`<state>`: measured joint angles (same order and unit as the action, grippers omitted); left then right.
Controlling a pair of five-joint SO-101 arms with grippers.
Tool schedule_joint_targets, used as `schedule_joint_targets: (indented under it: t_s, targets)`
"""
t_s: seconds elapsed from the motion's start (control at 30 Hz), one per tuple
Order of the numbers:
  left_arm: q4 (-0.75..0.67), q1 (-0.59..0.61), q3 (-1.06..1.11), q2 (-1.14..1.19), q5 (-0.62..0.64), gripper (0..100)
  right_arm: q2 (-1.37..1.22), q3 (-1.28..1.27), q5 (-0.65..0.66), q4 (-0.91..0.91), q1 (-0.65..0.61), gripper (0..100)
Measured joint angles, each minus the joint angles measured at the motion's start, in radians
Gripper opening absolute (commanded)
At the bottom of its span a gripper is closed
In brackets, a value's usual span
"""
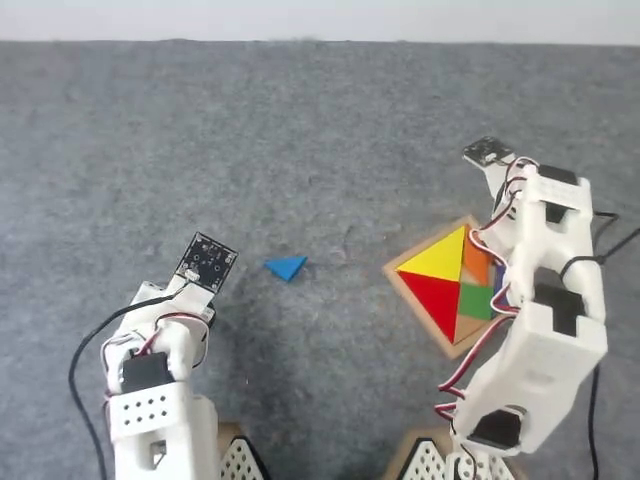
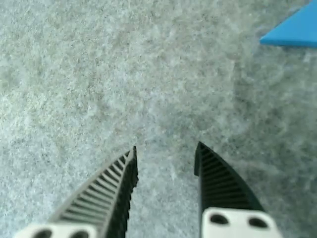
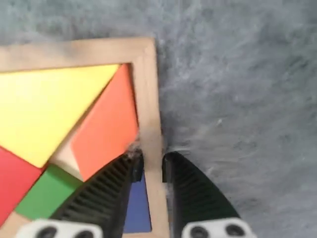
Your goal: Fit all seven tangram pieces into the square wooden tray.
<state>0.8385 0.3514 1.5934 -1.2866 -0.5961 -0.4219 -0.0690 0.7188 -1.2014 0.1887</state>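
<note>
The square wooden tray (image 1: 418, 313) lies at the right and holds a yellow triangle (image 1: 437, 260), a red triangle (image 1: 435, 298), an orange piece (image 1: 476, 265) and a green piece (image 1: 476, 300). A small blue triangle (image 1: 287, 267) lies loose on the felt, left of the tray. The right arm (image 1: 540, 300) hangs over the tray's right side. My right gripper (image 3: 151, 158) straddles the tray rim (image 3: 148, 99), shut on it, one finger inside over a dark blue piece (image 3: 136, 208), the other outside. My left gripper (image 2: 166, 153) stands open over bare felt, the blue triangle (image 2: 292, 32) off to one side.
Grey felt covers the whole table. The left arm (image 1: 160, 380) sits at the near left, well apart from the right arm. A small bare patch of tray floor (image 3: 62, 153) shows between the yellow triangle (image 3: 44, 106), orange piece (image 3: 106, 129) and green piece (image 3: 47, 193).
</note>
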Motion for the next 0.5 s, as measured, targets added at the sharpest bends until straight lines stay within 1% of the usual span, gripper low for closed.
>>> schedule_joint_targets:
  t_s: [0.2, 0.37, 0.5]
  targets:
    - [0.000, 0.000, 0.000, 0.000, 0.000, 18, -0.021, 0.060, -0.330, -0.172, -0.094, 0.8]
    - [0.000, 0.000, 0.000, 0.000, 0.000, 18, -0.021, 0.061, -0.628, -0.210, -0.172, 0.9]
    - [0.011, 0.000, 0.000, 0.000, 0.000, 18, -0.021, 0.061, -0.829, -0.213, -0.224, 1.7]
